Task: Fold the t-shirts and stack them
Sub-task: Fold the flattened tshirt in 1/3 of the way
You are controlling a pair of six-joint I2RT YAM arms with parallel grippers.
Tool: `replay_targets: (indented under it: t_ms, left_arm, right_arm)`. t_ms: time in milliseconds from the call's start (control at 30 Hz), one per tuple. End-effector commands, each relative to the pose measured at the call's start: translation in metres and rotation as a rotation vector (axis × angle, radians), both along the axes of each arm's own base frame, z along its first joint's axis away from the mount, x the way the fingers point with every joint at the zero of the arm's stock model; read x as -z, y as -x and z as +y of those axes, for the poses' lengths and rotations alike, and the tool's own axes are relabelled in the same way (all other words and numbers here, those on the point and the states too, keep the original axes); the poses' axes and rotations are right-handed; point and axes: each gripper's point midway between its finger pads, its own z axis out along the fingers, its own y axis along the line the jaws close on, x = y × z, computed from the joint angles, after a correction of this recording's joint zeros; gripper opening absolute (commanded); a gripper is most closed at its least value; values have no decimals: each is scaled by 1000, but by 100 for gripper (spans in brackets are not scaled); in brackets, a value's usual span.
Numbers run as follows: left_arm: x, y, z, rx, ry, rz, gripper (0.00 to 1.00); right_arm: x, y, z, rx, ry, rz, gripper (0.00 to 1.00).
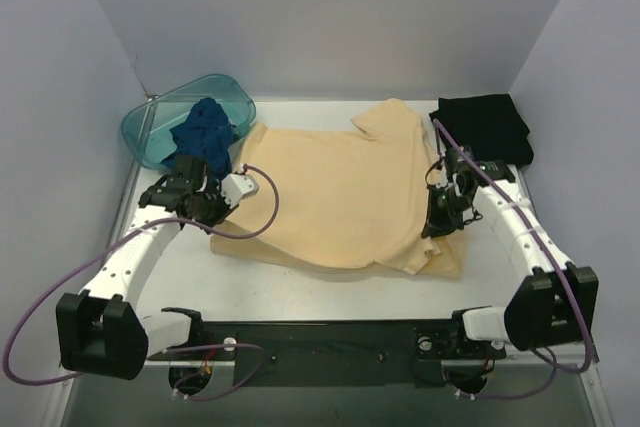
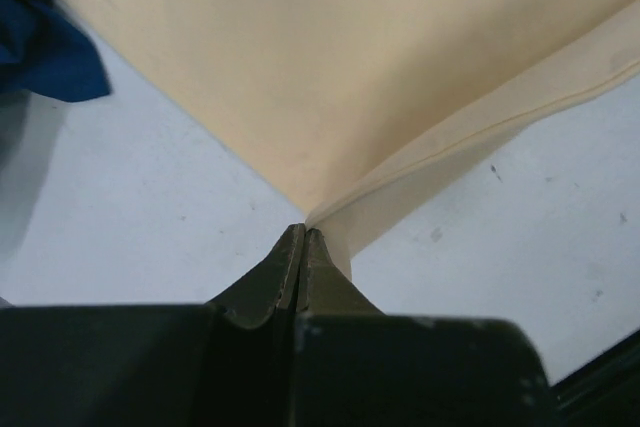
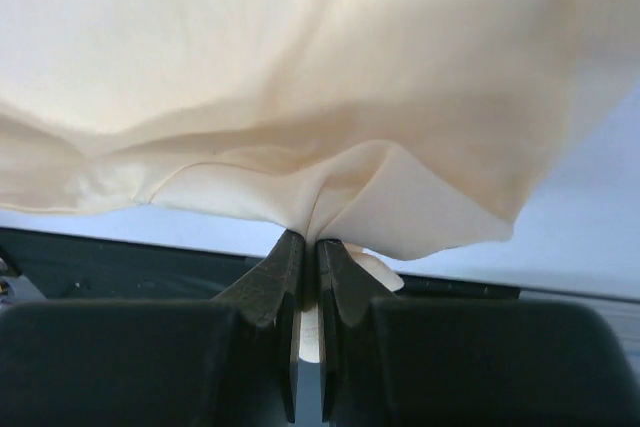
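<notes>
The table (image 1: pixel 300 292) is carrying everything, and the pale yellow-tan shirt (image 1: pixel 330 187) is lying spread across its middle, taking up most of the surface, with a sleeve pointing toward the far side and a doubled layer showing along its near right edge. The teal basin (image 1: pixel 150 127) is sitting at the far left corner, the black shirt (image 1: pixel 485 127) is resting as a folded square at the far right, and the dark blue shirt (image 1: pixel 205 132) is lying crumpled in the basin. The left gripper (image 2: pixel 303 235) is pinching the yellow-tan shirt's near left corner, jaws closed on the hem; the right gripper (image 3: pixel 306 239) is clamping a bunched fold at the shirt's near right edge. The cloth is looking light, limp and thin, sagging and wrinkling from each pinch, so it is likely needing both held points carried together and kept taut, with hems and corners offering the surest hold.
</notes>
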Motion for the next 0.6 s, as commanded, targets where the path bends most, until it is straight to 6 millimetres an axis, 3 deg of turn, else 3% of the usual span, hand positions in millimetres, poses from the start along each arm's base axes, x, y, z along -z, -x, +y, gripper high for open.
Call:
replay_targets:
  t_ms: [0,133,267,567]
  left_arm:
    - [-13,-53,6,-113,-15,-133,0]
    - [-9,-76,17,-156,-50,-186,0]
    - [-9,-96,26,-218,-46,-209,0]
    - [11,-98,22,-204,-45,-164,0]
  right_arm:
    - [8,-46,-7,-128,50,1,0]
    - [14,-79,-23,-219,151,5,0]
    - [7,-113,-22,-247,172,-37,0]
    - [18,-148,-28,-326,229,-35,0]
